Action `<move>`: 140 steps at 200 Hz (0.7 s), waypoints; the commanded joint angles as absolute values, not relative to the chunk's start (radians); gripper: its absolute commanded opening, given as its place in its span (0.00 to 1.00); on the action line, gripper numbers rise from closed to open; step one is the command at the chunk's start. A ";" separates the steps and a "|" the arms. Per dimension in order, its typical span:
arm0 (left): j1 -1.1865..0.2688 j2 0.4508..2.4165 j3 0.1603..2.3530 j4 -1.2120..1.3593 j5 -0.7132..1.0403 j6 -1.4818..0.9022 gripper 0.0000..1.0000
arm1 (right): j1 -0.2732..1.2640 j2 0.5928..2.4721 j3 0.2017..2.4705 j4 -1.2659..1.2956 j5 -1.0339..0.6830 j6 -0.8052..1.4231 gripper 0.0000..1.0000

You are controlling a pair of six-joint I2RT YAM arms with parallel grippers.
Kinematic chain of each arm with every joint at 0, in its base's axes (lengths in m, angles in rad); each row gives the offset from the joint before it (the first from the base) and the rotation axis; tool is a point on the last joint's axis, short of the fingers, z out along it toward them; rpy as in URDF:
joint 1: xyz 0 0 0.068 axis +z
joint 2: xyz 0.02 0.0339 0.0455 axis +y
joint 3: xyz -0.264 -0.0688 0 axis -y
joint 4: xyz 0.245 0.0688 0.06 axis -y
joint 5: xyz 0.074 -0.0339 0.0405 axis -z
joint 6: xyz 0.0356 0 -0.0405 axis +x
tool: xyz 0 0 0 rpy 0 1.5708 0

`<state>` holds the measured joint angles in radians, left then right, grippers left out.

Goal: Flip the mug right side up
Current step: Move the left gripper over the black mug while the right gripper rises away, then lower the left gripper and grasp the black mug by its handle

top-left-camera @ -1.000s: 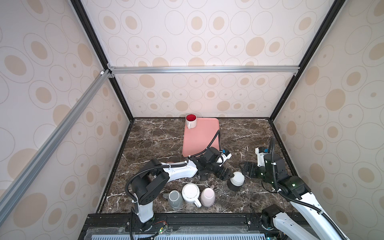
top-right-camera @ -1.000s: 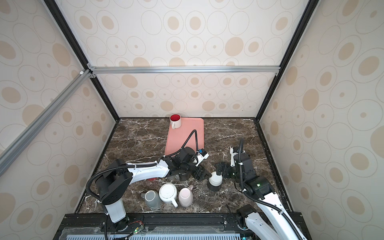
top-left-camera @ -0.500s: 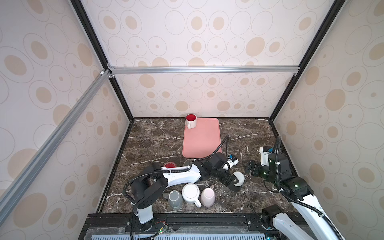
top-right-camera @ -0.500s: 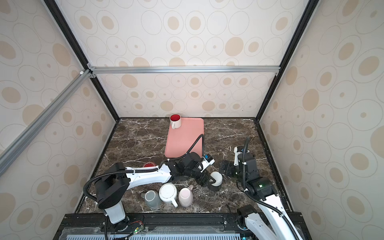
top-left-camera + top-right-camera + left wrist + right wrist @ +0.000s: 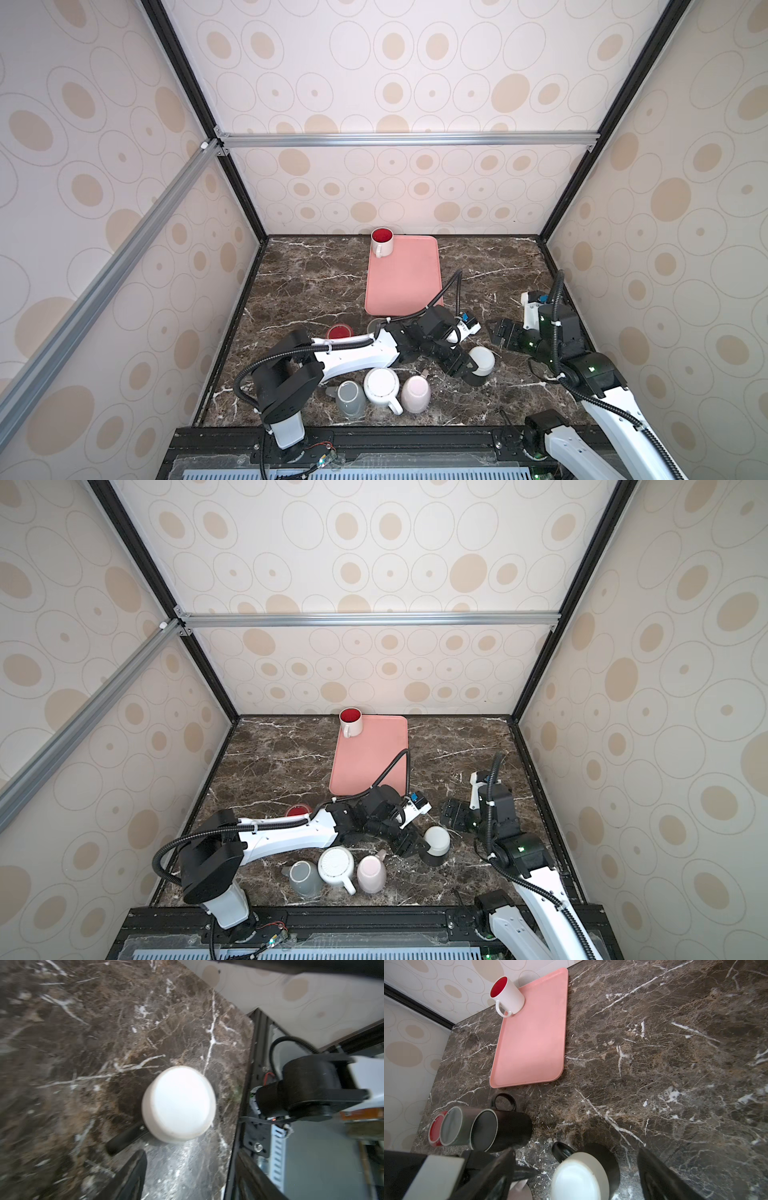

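Observation:
The mug (image 5: 481, 362) is black with a white base and stands upside down on the marble, seen in both top views (image 5: 436, 840). In the left wrist view its white base (image 5: 178, 1103) faces up and its black handle (image 5: 124, 1140) sticks out sideways. My left gripper (image 5: 460, 368) is open right beside the mug, on its left. Its fingers (image 5: 131, 1176) are apart with only marble between them. My right gripper (image 5: 503, 334) is open, just behind and to the right of the mug. The right wrist view shows the mug (image 5: 579, 1176) below it.
A pink tray (image 5: 403, 286) carries an upright white mug with a red inside (image 5: 382, 242). A grey mug (image 5: 350, 399), a white mug (image 5: 381, 385) and a pink mug (image 5: 415, 394) sit near the front edge. A black mug (image 5: 504, 1130), a grey one (image 5: 453, 1126) and a red one (image 5: 340, 331) lie behind my left arm.
My left arm has swung right and forward up to the mug, and its jaws have narrowed. The right gripper has drawn back slightly from the mug.

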<state>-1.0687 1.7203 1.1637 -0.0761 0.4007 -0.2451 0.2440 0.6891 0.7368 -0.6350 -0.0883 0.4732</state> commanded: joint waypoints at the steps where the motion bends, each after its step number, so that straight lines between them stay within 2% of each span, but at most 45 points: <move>1: -1.075 1.707 1.231 -0.254 0.254 0.005 0.72 | 0.236 0.699 0.728 -0.608 -0.118 0.472 0.94; 22: -1.075 1.721 1.241 -0.288 0.213 0.104 0.77 | 0.237 0.696 0.719 -0.596 -0.124 0.478 0.94; 69: -1.075 1.813 1.313 -0.301 0.329 0.209 0.77 | 0.233 0.697 0.724 -0.601 -0.133 0.477 0.94; 140: -1.074 1.904 1.345 -0.276 0.351 0.252 0.77 | 0.231 0.688 0.732 -0.612 -0.143 0.472 0.94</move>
